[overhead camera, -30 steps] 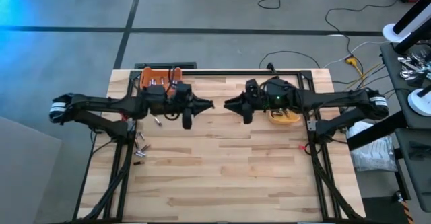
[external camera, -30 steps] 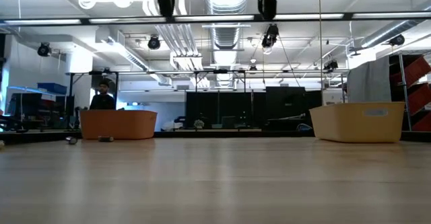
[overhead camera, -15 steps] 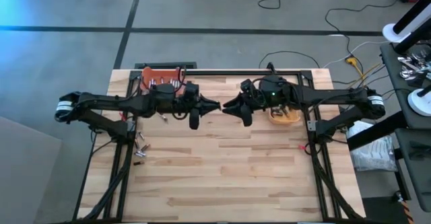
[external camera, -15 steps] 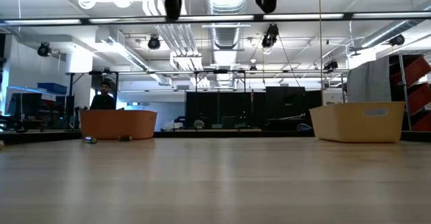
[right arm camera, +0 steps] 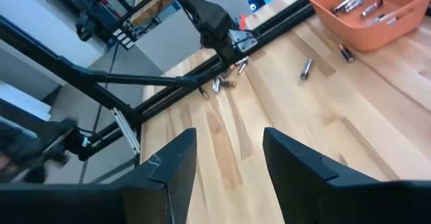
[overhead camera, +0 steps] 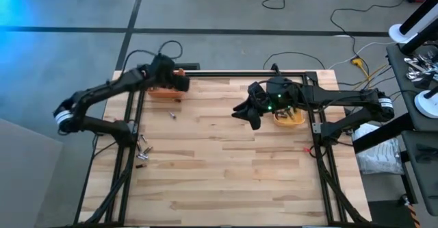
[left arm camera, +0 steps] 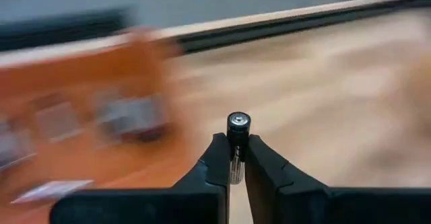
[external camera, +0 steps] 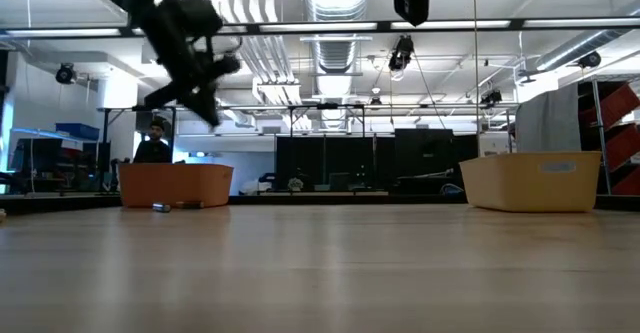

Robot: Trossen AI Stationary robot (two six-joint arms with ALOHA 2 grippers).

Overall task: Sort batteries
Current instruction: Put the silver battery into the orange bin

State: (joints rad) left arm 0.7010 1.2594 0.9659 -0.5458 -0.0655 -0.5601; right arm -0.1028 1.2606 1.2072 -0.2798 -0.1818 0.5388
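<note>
The left gripper has its fingers closed on a battery, which stands up between the tips with its capped end showing above them. Just beyond the fingers, and seemingly below them, lies the orange bin, already carrying several batteries; the overhead view puts this gripper over that bin at the far left corner of the bench. The step in hand looks like dropping the battery in, and it would go best if the fingers sit squarely over the bin's middle, not its rim, and low before they part, so the cylinder neither bounces nor rolls out. The right gripper hovers mid-bench with its fingers apart and empty, the yellow bin just behind it. Well ahead of it, loose batteries remain on the wood near the orange bin, with more at the bench's left edge.
</note>
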